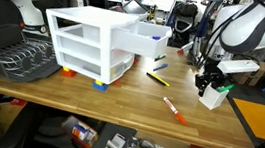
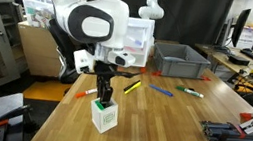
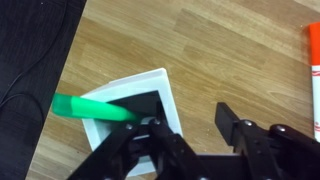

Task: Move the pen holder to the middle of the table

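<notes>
The pen holder (image 1: 212,97) is a small white square cup near the end of the wooden table (image 1: 79,100). It also shows in an exterior view (image 2: 105,119) and in the wrist view (image 3: 108,112). A green marker (image 3: 92,108) sticks out of it. My gripper (image 3: 190,125) is open and down over the cup's right wall. One finger is inside the cup and the other is outside over bare table (image 3: 220,50). The gripper shows just above the cup in both exterior views (image 1: 208,84) (image 2: 103,95).
A large white drawer unit (image 1: 88,43) and a dark dish rack (image 1: 18,61) stand on the table. Loose pens lie between: an orange marker (image 1: 173,109) (image 3: 314,60), a yellow pen (image 1: 157,79). A grey bin (image 2: 181,58) stands at the far end. The table edge is just left of the cup (image 3: 60,100).
</notes>
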{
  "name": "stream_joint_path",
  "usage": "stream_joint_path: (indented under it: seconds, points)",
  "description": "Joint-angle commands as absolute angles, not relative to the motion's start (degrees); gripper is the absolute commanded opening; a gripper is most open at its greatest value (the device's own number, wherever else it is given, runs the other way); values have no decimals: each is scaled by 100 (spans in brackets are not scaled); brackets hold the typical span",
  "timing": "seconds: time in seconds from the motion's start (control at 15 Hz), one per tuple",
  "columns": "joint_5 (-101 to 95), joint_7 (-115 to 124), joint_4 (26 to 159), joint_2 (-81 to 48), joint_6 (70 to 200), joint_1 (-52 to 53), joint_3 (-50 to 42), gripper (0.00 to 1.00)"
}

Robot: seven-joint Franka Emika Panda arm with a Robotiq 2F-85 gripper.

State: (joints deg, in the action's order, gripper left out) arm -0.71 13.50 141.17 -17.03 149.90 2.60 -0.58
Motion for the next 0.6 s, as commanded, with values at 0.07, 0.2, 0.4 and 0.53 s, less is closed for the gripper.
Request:
stream_joint_path:
  seconds: [0.07,0.2,0.4,0.53]
  points:
    - [-178,1405,14140,-1671,14988,344,-170,17]
    - [-312,1466,14137,-1592,14994,394,-240,3]
    - [-797,1667,14095,-1423,14999,546,-381,0]
    - [-1127,1841,14037,-1322,15023,639,-440,3]
